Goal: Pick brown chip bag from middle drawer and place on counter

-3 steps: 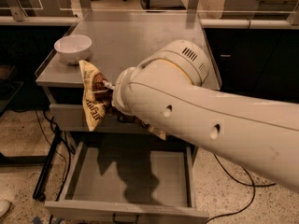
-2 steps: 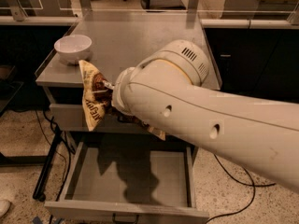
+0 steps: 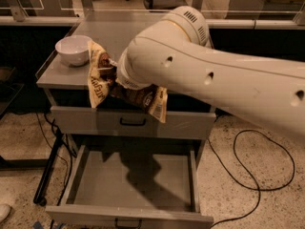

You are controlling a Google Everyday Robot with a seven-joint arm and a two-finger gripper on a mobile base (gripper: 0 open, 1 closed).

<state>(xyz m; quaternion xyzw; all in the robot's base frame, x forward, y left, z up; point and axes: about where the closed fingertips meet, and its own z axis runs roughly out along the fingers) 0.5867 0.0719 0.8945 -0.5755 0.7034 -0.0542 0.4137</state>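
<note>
Brown chip bag (image 3: 99,85): hung crumpled at the counter's (image 3: 109,32) front edge, above the open middle drawer (image 3: 133,180); gripper (image 3: 113,74) jaws clamped on it, apparently for setting down.

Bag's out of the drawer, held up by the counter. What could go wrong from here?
1. The gripper, at the front edge of the counter, holds the brown chip bag hanging past that edge; released here, it may drop into the open middle drawer.
2. The white bowl sits close beside the bag; swinging toward it could knock it.
</note>
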